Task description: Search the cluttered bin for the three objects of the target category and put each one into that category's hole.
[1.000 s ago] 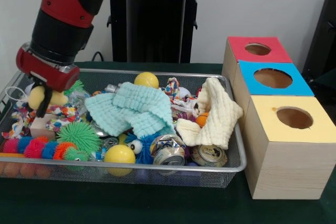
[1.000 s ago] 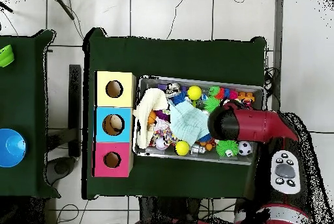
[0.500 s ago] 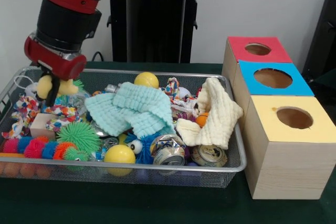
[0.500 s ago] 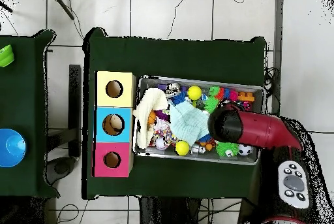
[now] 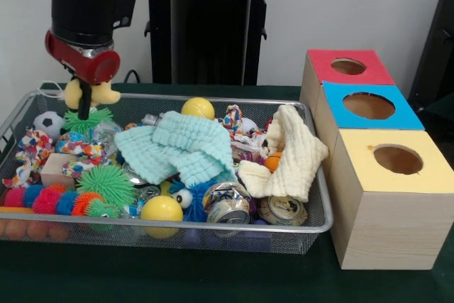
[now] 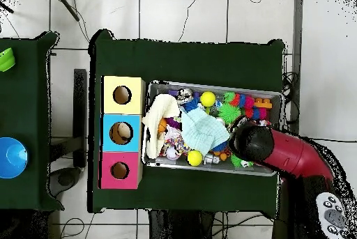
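Observation:
My gripper [image 5: 85, 103] hangs over the far left end of the wire bin [image 5: 213, 226], shut on a soft yellow toy [image 5: 96, 93] lifted clear of the clutter. Below it lie a green spiky ball [image 5: 89, 120] and a small soccer ball [image 5: 48, 123]. Three wooden boxes with round holes stand right of the bin: red-topped [image 5: 347, 67], blue-topped [image 5: 369, 106] and yellow-topped [image 5: 397, 160]. In the overhead view the red arm [image 6: 279, 151] covers the gripper and the toy; the boxes [image 6: 123, 133] line the bin's left side.
The bin holds a mint cloth [image 5: 177, 147], a cream cloth [image 5: 291, 154], yellow balls [image 5: 197, 108] [image 5: 161, 208], crushed cans [image 5: 230, 204] [image 5: 282, 211], another green spiky ball [image 5: 106, 184] and a striped fuzzy caterpillar [image 5: 50, 199]. A black pedestal [image 5: 209, 26] stands behind.
The gripper has risen with the yellow toy and shifted toward the bin's far rim. The soccer ball, hidden behind it before, now shows.

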Action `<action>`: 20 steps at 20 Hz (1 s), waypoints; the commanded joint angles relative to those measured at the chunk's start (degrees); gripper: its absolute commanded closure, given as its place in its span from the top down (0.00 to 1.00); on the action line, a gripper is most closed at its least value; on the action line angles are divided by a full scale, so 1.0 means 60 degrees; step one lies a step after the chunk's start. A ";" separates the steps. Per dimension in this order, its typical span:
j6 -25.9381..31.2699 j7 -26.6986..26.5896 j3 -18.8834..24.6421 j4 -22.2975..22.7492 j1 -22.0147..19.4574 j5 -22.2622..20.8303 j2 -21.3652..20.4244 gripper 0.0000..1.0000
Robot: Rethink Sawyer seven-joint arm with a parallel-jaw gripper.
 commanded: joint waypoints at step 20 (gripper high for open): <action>-0.0252 0.0859 0.3031 0.2442 -0.1210 0.1574 -0.0636 0.00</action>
